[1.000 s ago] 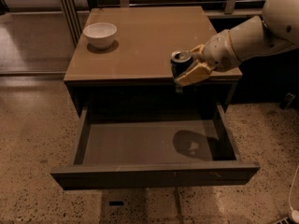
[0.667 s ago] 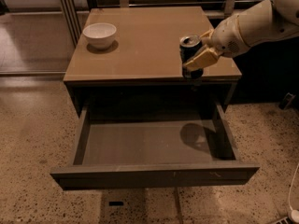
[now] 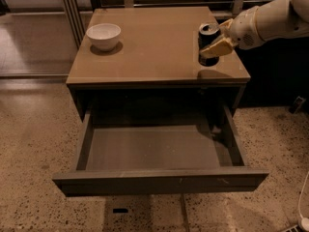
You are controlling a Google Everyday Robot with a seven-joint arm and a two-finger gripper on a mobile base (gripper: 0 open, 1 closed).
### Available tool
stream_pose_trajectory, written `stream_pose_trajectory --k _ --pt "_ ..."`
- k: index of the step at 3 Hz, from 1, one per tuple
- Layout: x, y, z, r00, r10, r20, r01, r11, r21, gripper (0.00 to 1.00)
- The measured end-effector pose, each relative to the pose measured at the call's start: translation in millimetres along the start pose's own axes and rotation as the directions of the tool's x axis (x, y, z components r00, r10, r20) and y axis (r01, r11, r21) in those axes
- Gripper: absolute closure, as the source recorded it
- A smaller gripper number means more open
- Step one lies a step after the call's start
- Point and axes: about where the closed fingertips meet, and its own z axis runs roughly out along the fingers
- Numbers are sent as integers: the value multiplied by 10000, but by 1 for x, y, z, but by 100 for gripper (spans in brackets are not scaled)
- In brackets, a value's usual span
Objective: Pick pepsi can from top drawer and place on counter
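The pepsi can (image 3: 207, 38), dark with a silver top rim, is upright in my gripper (image 3: 214, 43) at the right side of the counter (image 3: 154, 42). The gripper's tan fingers (image 3: 217, 47) are closed around the can's side, and the white arm reaches in from the right. The can is low over the tan counter top near its right edge; I cannot tell whether it touches the surface. The top drawer (image 3: 159, 146) stands pulled out below, its flat grey bottom bare.
A white bowl (image 3: 103, 35) sits on the counter's back left. The drawer's front panel (image 3: 159, 180) juts out over the speckled floor (image 3: 29, 144). Metal railing posts (image 3: 72, 6) stand behind the cabinet.
The gripper has carried the can up and back from over the drawer's right side to above the counter's right part.
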Motion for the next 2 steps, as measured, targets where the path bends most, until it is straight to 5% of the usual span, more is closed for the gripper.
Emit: stream_pose_trajectory --k 2 --pt "20 -26 14 9965 471 687 -507 9974 513 100"
